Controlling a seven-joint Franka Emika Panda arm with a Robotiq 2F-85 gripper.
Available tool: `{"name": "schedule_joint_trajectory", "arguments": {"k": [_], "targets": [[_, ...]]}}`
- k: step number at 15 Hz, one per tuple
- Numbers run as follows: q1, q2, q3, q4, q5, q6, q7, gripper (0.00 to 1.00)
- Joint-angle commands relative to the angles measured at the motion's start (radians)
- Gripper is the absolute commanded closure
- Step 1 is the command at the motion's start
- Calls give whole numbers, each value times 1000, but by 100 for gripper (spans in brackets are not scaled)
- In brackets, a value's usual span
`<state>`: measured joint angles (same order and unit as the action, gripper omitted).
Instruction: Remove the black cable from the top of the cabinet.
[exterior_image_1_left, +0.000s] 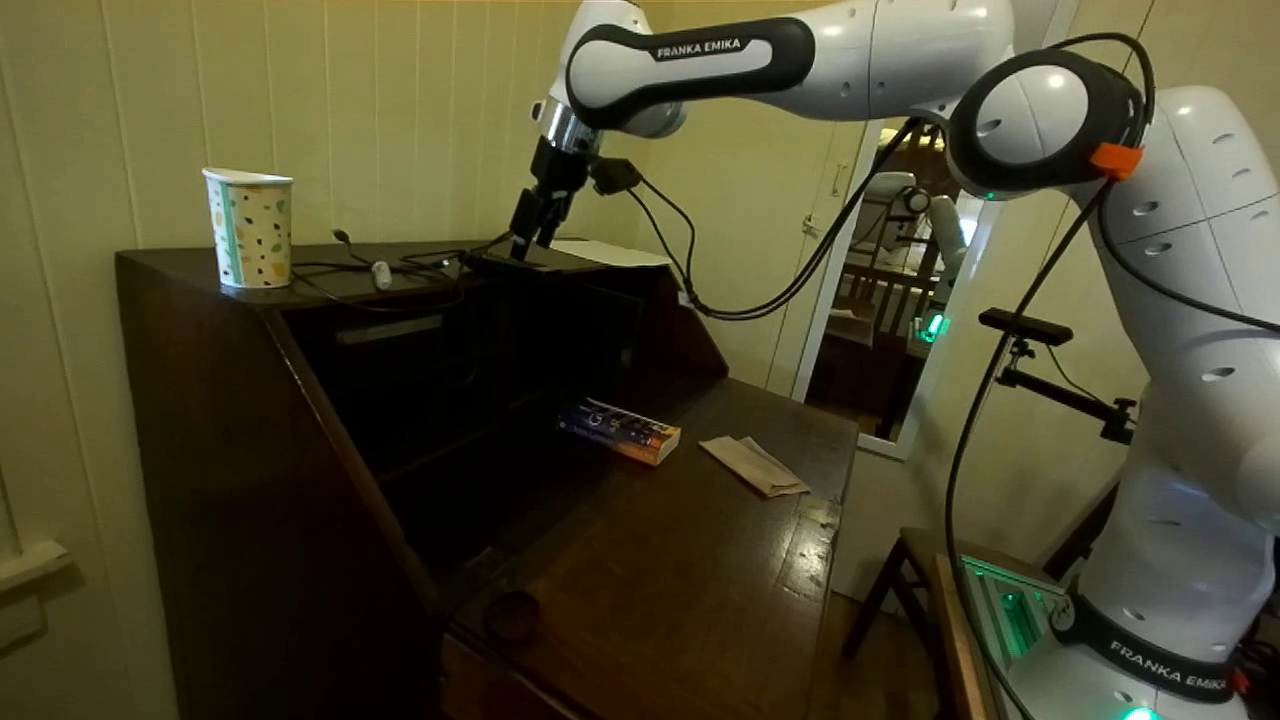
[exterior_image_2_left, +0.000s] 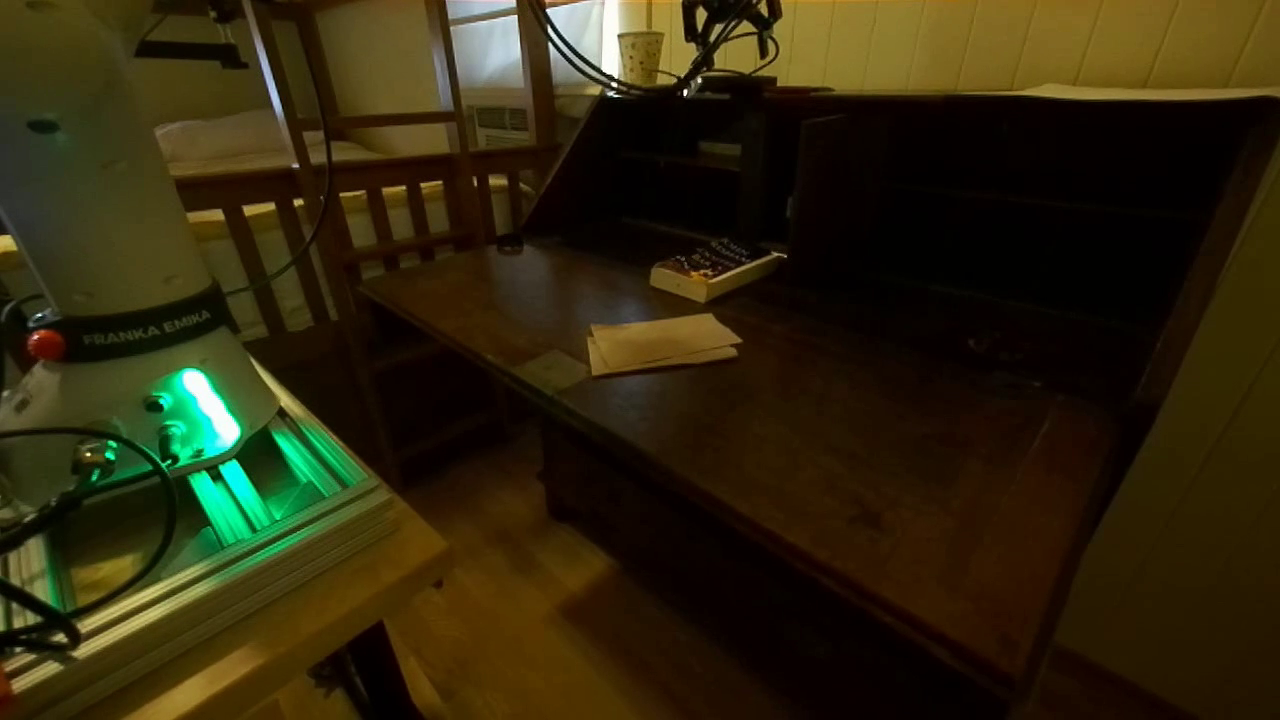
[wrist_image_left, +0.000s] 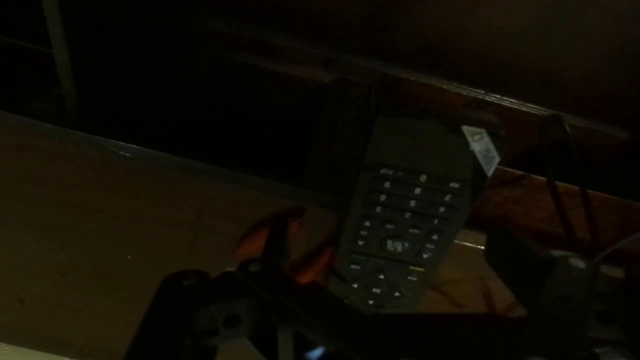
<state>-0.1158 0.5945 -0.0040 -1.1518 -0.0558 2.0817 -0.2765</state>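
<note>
A black cable (exterior_image_1_left: 425, 262) lies in loose loops on top of a dark wooden cabinet (exterior_image_1_left: 190, 400), between a speckled cup (exterior_image_1_left: 252, 230) and the robot's gripper (exterior_image_1_left: 532, 246). The gripper points down at the top, its fingers spread apart; whether they touch the cable, I cannot tell. In the wrist view, a dark remote control (wrist_image_left: 405, 215) shows between the fingers. Just past the gripper lies a pale sheet (exterior_image_1_left: 612, 253). Lower, on the fold-down front (exterior_image_1_left: 680, 580), a thick book (exterior_image_1_left: 622, 431) rests near folded brown paper (exterior_image_1_left: 755, 466).
</note>
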Motion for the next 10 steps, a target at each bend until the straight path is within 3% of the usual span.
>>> {"name": "schedule_joint_trajectory", "arguments": {"k": [1,10], "targets": [[-24,34,40,25,69,35,-42,0],[-36,72,43,42,125,26,-28,0]]}}
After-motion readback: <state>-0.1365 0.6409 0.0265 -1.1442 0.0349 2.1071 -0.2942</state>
